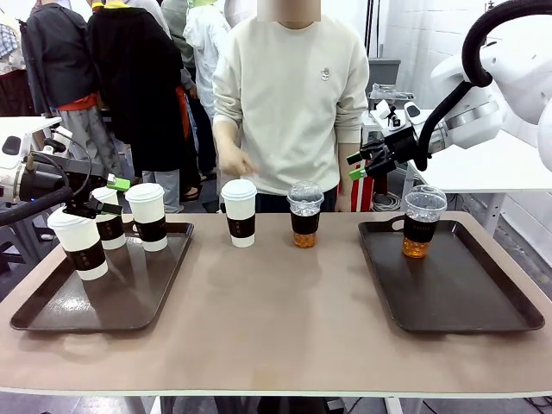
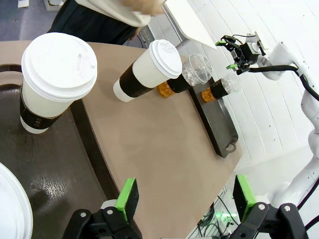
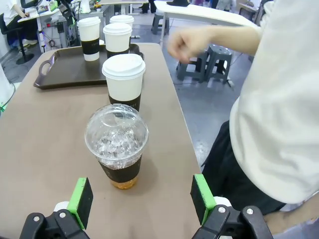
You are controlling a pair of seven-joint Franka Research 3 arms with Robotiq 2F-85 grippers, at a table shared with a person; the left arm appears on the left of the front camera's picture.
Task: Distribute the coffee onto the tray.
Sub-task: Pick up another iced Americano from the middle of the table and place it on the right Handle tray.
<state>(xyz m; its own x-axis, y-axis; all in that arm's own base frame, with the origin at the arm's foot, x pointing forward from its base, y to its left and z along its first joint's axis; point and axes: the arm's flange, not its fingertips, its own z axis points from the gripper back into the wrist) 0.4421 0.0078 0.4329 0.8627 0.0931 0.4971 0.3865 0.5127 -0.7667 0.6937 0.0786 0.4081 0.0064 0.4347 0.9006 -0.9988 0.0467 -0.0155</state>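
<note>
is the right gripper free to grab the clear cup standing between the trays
Probably yes: the right gripper is open and empty, the clear cup stands straight ahead of it, and the white cup behind stands apart.

both grippers open, nothing held

your left arm [image 1: 39, 207] lay low at the left side, forearm roughly level. your left gripper [image 1: 115, 196] had its jaws spread wide, with nothing between the green pads [image 2: 127, 199]. your right arm [image 1: 483, 103] arched in from the upper right. your right gripper [image 1: 356, 166] was held high, fingers pointing left, jaws also parted and empty. the person's hand [image 1: 237, 164] was raised at waist height, loosely curled.
</note>
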